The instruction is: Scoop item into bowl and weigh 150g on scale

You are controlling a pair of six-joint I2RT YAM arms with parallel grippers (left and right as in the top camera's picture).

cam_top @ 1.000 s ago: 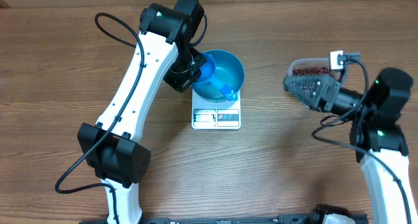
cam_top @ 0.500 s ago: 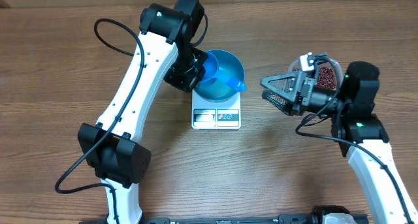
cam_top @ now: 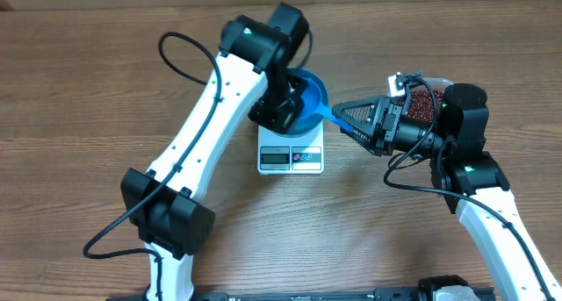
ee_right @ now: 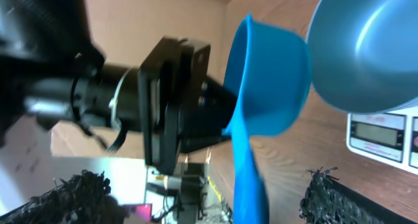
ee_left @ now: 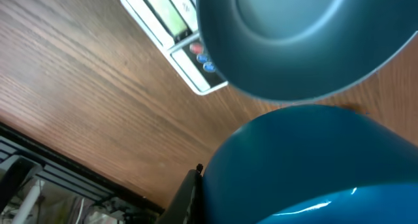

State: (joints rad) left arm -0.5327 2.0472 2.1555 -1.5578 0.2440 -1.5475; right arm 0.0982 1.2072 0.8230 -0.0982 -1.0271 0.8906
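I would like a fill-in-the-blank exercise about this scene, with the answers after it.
1. The blue bowl stands on the white ___.
2. The clear tub holds small red-brown ___.
3. The right gripper, at the handle of the scoop, is ___, not shut.
Missing words: scale, beans, open.

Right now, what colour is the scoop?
The scoop is plain bright blue all over, with no pattern. It shows best in the right wrist view.
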